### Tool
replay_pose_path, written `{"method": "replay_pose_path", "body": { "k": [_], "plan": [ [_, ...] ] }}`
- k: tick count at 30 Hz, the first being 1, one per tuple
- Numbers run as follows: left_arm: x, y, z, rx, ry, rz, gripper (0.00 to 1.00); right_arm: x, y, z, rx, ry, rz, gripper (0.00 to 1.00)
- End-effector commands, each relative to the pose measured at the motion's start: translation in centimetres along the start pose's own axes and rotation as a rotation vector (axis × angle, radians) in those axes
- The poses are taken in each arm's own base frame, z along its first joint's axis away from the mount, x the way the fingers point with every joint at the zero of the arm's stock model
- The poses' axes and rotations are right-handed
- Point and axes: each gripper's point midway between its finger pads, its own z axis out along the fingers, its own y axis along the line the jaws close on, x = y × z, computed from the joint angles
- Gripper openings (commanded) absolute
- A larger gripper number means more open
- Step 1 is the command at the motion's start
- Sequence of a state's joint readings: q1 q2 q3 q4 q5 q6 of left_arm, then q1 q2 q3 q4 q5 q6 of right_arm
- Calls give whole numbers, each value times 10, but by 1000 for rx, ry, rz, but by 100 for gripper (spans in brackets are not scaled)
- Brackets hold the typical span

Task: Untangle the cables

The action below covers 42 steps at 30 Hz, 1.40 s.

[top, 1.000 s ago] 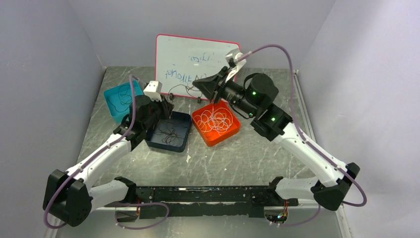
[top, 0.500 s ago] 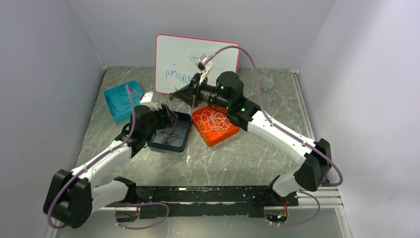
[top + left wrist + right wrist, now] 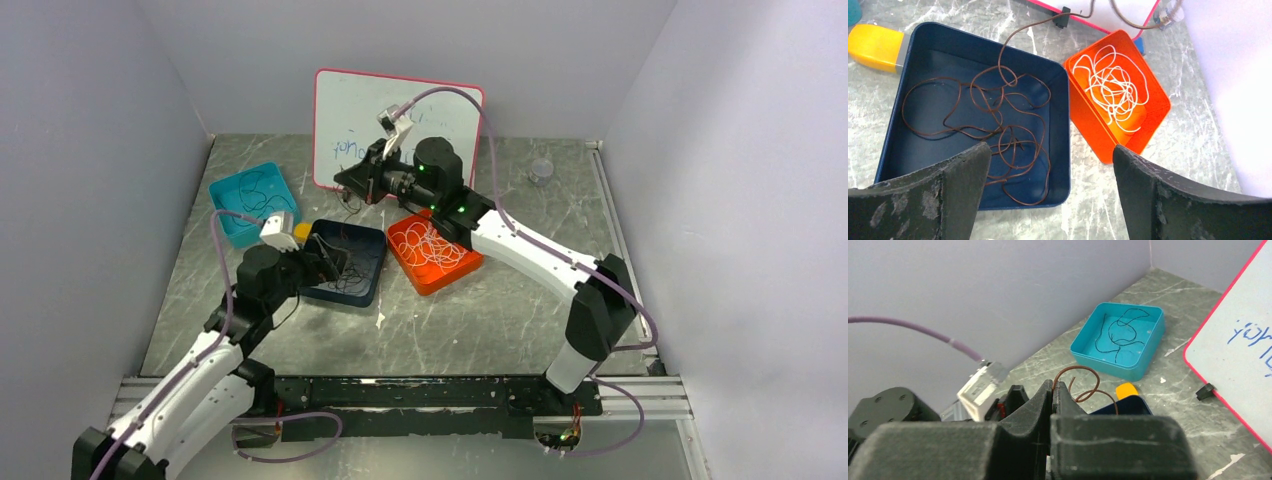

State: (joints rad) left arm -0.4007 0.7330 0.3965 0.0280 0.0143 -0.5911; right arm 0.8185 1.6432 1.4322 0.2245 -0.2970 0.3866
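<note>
A dark brown cable lies in loops in the navy tray. One strand of it climbs over the far rim up to my right gripper, which is shut on its end in front of the whiteboard. My left gripper hangs open over the tray's left side, nothing between its fingers. A white cable is piled in the orange tray. A thin black cable lies in the teal tray at the back left.
A whiteboard with a red rim leans on the back wall behind the trays. A yellow object lies against the navy tray's left side. A small black clip sits at the whiteboard's foot. A small clear cap rests at the back right.
My left gripper opened, let go of the brown cable and drew back toward the near side. The right arm swung left across the whiteboard, still shut on the brown cable's end.
</note>
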Motion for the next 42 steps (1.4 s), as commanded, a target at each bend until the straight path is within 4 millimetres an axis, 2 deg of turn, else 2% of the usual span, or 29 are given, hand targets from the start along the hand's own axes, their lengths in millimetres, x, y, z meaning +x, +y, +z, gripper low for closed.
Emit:
{"method": "replay_pose_path", "body": {
  "k": [1, 3, 7, 13, 17, 22, 27, 30, 35, 39, 42],
  "plan": [
    [-1, 2, -19, -29, 4, -47, 93, -18, 4, 11, -16, -60, 17, 0],
    [-11, 9, -28, -88, -29, -72, 91, -11, 2, 13, -14, -47, 30, 0],
    [-38, 19, -50, -205, -110, -103, 91, 4, -2, 14, -7, -10, 66, 0],
    [-86, 20, -78, -298, -217, -7, 93, 38, 4, 9, -42, 87, 146, 0],
    [-101, 20, -85, -332, -242, 60, 94, 59, 7, 3, -51, 141, 191, 0],
    [-99, 20, -82, -332, -228, 60, 93, 86, 15, 0, -74, 194, 263, 0],
    [-90, 21, -78, -319, -207, 35, 92, 108, 38, 4, -128, 253, 279, 0],
    [-90, 22, -80, -324, -210, 33, 92, 120, 43, 4, -125, 271, 287, 0],
    [-90, 24, -82, -335, -208, 48, 93, 150, 23, 5, -41, 310, 295, 0],
    [-87, 25, -80, -336, -195, 52, 93, 179, 1, 11, 30, 352, 284, 0],
    [-84, 26, -80, -338, -189, 49, 92, 195, -18, 16, 96, 362, 252, 0]
  ]
}}
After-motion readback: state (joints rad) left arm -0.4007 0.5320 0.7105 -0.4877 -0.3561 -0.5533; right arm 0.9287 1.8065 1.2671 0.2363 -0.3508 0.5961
